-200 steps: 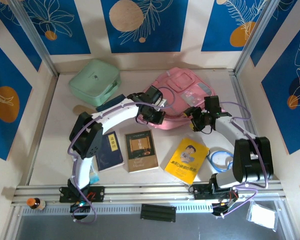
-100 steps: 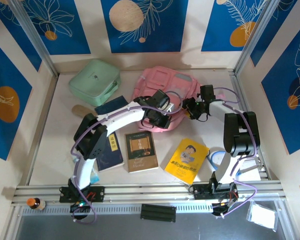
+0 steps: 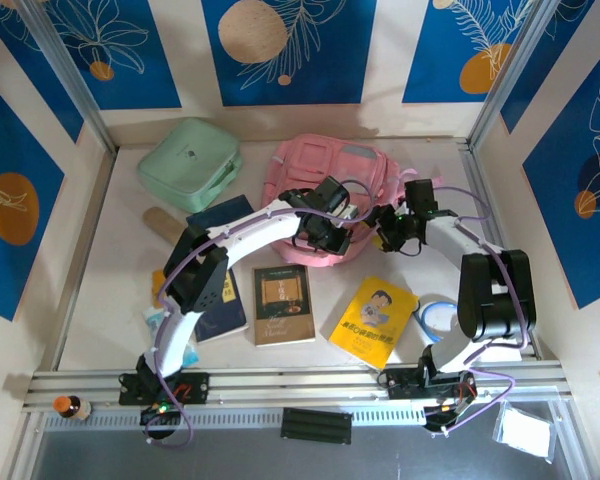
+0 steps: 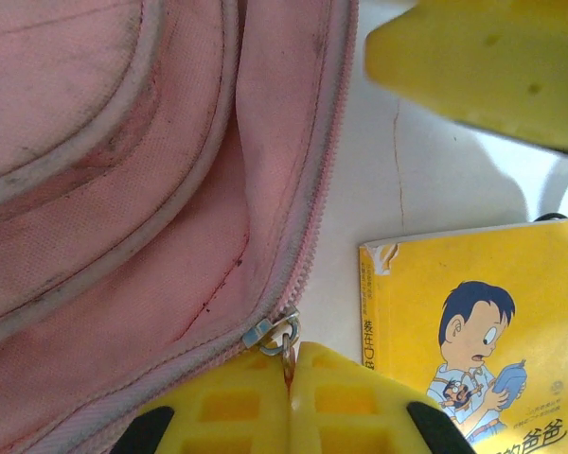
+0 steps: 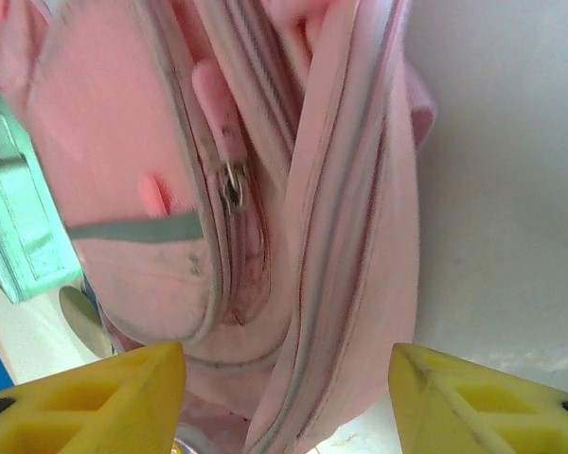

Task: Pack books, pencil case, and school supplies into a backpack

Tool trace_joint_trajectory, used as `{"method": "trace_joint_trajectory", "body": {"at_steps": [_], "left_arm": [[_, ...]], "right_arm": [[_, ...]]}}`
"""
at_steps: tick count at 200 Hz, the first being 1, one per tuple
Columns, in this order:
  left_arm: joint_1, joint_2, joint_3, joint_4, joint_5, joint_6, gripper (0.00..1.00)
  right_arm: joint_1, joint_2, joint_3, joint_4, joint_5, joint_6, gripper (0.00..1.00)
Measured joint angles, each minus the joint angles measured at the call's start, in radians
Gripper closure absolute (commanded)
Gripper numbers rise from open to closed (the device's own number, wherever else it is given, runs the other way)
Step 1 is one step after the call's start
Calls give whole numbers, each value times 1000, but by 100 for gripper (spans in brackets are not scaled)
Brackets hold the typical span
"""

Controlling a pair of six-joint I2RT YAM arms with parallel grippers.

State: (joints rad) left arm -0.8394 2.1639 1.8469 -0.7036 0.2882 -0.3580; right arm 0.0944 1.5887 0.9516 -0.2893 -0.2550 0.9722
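at the near edge of the backpack (image 3: 330, 165), the left gripper (image 4: 289, 383) is pinching the zipper pull (image 4: 276, 333), jaws closed on it. judged step: unzipping the main pocket. the right gripper (image 5: 286, 374) is hovering beside the fabric, jaws apart, holding nothing; next it likely needs to brace the fabric. versus a second ago, the backpack is sitting further left and more bunched. the books (image 3: 283, 303) are lying unpacked in front.

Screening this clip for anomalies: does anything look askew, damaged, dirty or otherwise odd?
Nothing is spilled or broken. The backpack shows dark grimy streaks along its seams and zipper edge, clearest from the left wrist. The yellow book lies at a slant beside the squarer-set brown book.
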Motion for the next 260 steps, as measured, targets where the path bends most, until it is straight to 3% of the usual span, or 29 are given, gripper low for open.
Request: {"method": "trace_joint_trajectory", "body": {"at_steps": [38,87,164,216,260], "left_arm": [[0,3,5,-11,0,0,100],[4,7,13,-22,24,-18,100],[48,4,12,-106,45,5,100],[93,-48,-21,-186,-10,92,100],[175,-62,-39,-225,-50,154,100]], "right_arm": [[24,46,0,-4,0,44,55],[39,85,0,-3,18,76,73],[50,86,2,5,129,52,81],[48,100,30,-5,183,-6,92],[14,125,82,-18,226,-80,92]]}}
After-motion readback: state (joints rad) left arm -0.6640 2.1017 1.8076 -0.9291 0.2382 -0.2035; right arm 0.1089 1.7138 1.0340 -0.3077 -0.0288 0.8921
